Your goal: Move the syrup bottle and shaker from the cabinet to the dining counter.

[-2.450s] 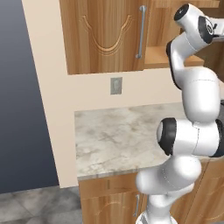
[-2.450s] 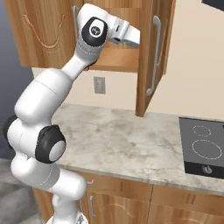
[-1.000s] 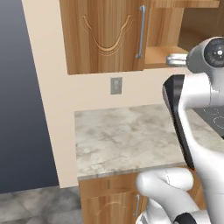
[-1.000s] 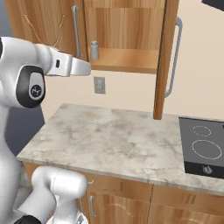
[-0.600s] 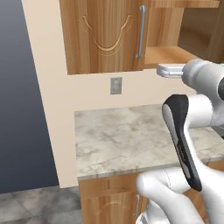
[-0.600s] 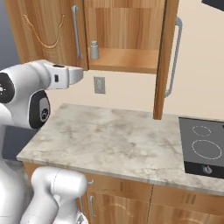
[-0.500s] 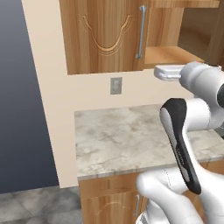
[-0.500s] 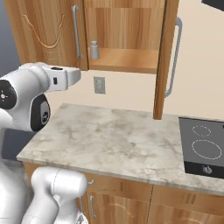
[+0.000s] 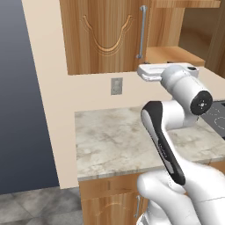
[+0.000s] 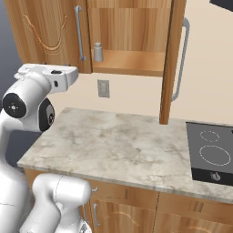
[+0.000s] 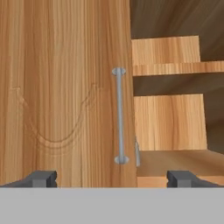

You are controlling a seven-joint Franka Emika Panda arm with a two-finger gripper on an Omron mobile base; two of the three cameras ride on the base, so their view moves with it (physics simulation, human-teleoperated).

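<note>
The shaker [image 10: 97, 52], a small grey cylinder, stands at the left end of the shelf in the open cabinet [image 10: 132, 62]. In the hand view only a thin grey sliver of the shaker [image 11: 137, 154] peeks past the edge of the closed left door [image 11: 65, 92]. My gripper [image 11: 113, 178] is open, its tips wide apart with nothing between them. It points at that door and its bar handle [image 11: 119, 116]. The hand [image 10: 61, 75] hovers below and left of the shelf, apart from it. The syrup bottle and the dining counter are out of view.
A marble worktop [image 10: 123, 145] runs along the wall under the cabinet, with a black cooktop [image 10: 211, 152] at its right. The cabinet's right door [image 10: 175, 59] hangs open over the worktop. A wall outlet [image 10: 103, 88] sits below the shelf.
The hand has drawn back from the cabinet opening, moving left and slightly down until it faces the closed left door. The jaws have stayed open.
</note>
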